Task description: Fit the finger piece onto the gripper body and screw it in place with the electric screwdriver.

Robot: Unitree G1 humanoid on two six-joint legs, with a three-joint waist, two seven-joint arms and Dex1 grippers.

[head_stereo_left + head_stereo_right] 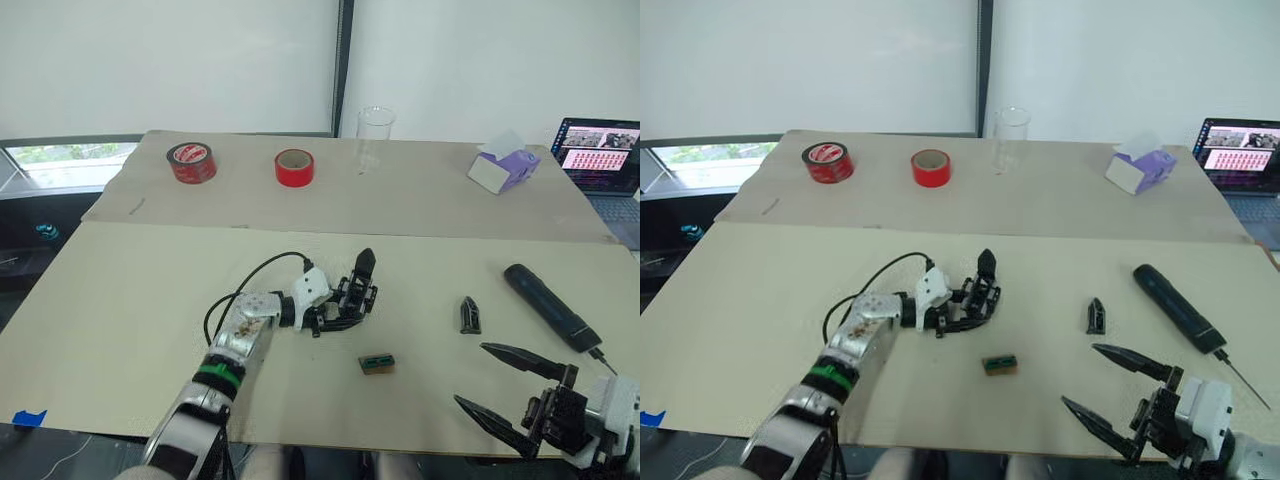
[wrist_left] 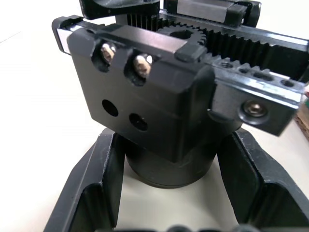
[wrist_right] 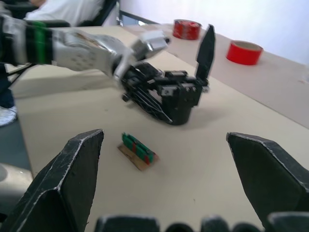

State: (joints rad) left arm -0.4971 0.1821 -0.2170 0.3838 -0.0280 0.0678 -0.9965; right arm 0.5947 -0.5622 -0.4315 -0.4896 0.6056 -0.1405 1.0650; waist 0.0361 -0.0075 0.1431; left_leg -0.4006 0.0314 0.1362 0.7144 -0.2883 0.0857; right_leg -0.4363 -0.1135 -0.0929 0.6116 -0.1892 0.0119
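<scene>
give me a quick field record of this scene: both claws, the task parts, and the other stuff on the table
left claw: fingers either side of the gripper body's round base, seemingly gripping it
right claw: open, near table edge, holding nothing
finger piece: loose on the table, between the gripper body and the electric screwdriver
electric screwdriver: lying flat, untouched
small green block: in front of the gripper body
far side: two red tape rolls, clear glass, tissue box, laptop
task state: finger piece not yet fitted
</scene>
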